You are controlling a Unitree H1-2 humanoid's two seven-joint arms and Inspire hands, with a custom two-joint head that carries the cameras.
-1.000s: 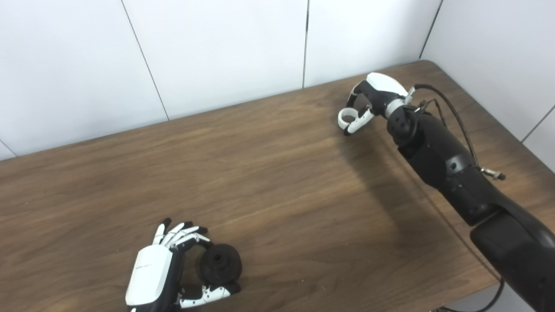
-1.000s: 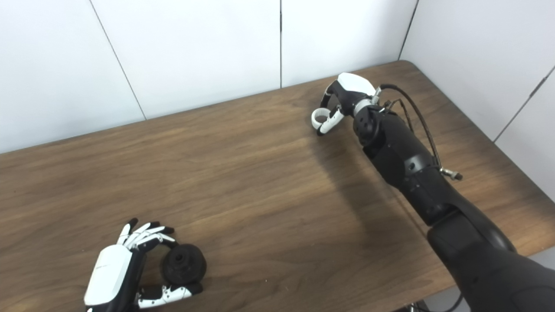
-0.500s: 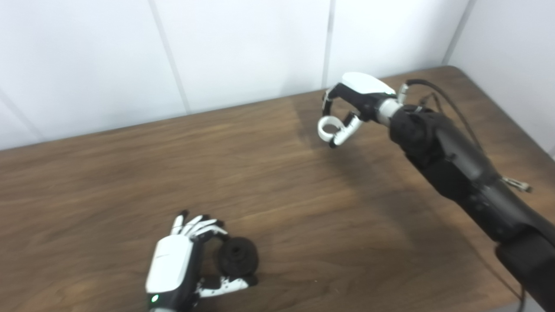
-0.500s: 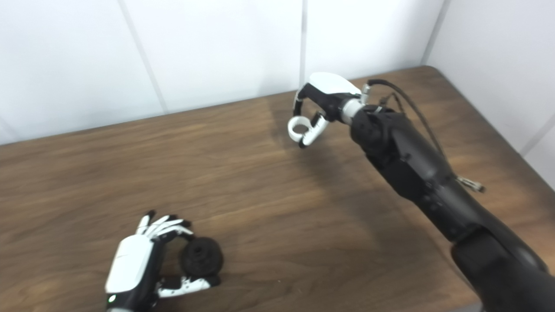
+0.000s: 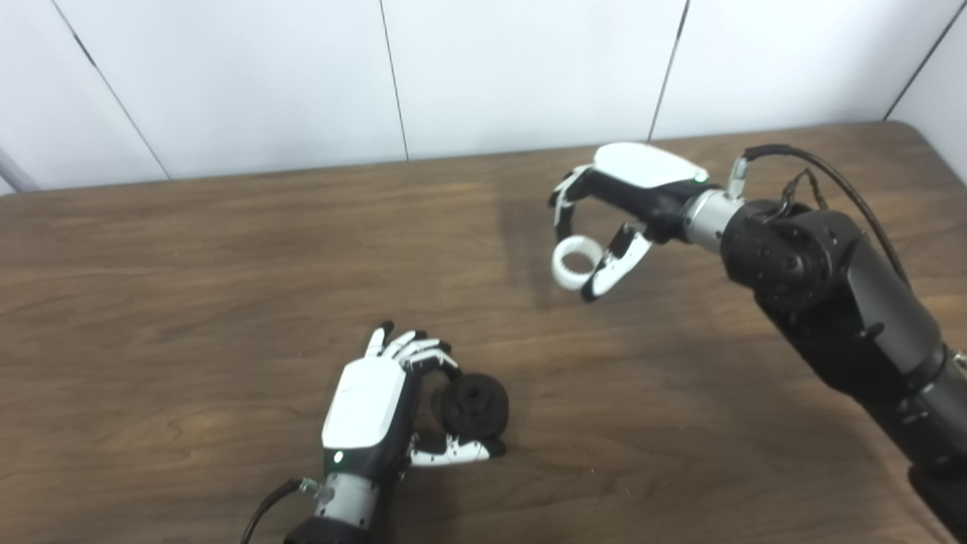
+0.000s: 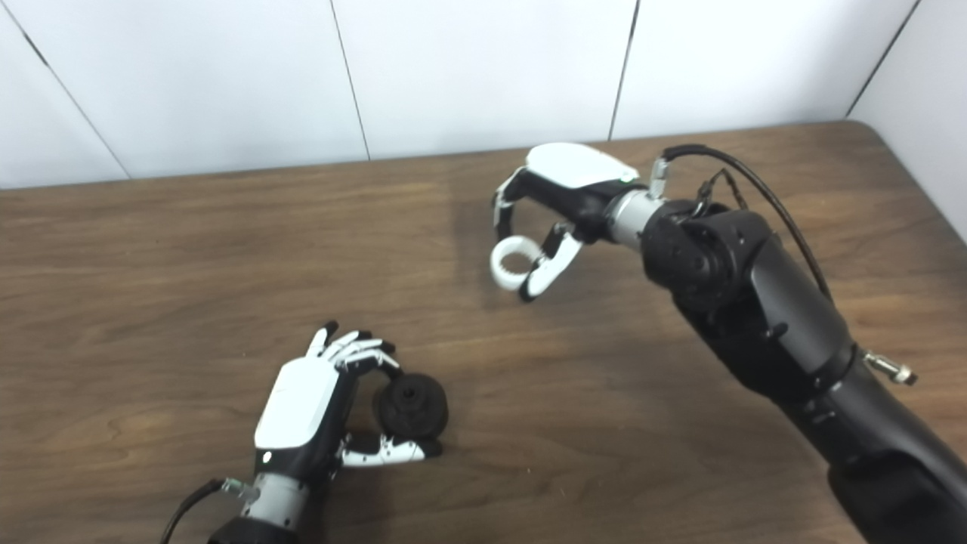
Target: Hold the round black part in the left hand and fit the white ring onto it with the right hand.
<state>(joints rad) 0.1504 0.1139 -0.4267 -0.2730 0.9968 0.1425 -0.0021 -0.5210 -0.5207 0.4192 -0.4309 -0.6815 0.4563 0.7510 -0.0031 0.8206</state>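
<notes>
Left robot hand (image 5: 374, 404): lower centre of the frame, low on the table (image 5: 189, 302); we see its fingers and thumb curled round the round black part.
Round black part (image 5: 474, 406): held at the left robot hand's right side, bored face turned up and rightward; we cannot tell if it touches the table.
Right robot hand (image 5: 627, 200): upper right of centre, raised; it pinches the white ring between thumb and fingers.
White ring (image 5: 576, 262): hanging below the right robot hand, well apart from the black part.
Step in hand: both parts gripped; we judge the carry toward the black part is under way.
Next move: we must bring the ring down-left, line its opening with the part's face, then press on.
</notes>
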